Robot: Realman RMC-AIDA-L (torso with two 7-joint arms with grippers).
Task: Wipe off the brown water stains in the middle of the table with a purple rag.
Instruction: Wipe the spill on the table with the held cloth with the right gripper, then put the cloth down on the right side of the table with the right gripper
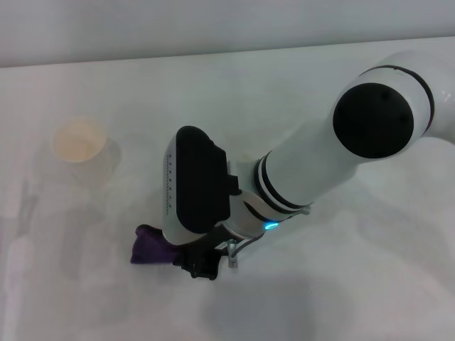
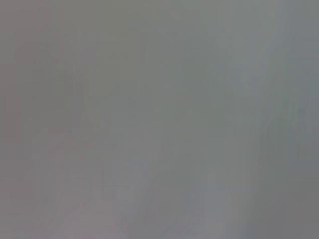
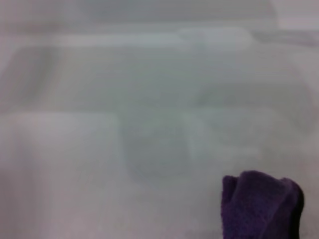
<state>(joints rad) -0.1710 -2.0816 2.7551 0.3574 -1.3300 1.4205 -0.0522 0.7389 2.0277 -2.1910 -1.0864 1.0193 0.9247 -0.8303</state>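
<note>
One bunched dark purple rag [image 1: 151,247] lies on the broad matte white table [image 1: 341,284], in the near middle of the head view, with the right arm's gripper [image 1: 206,264] reaching down over it from the right. Its long axis runs roughly left to right across the table, and the free bunched end points toward the robot's left, sticking out past the gripper body. The black fingers are pinched shut on the cloth; they sit just at the rag's right end. From the right wrist, the same rag [image 3: 261,205] shows as a rumpled purple lump on the white surface. One pale round cup with a tan inside [image 1: 77,142] stands upright, well apart from the rag, toward the far left. No brown blot can be made out on the tabletop. One arm only is visible; the left wrist view gives a plain grey blur.
</note>
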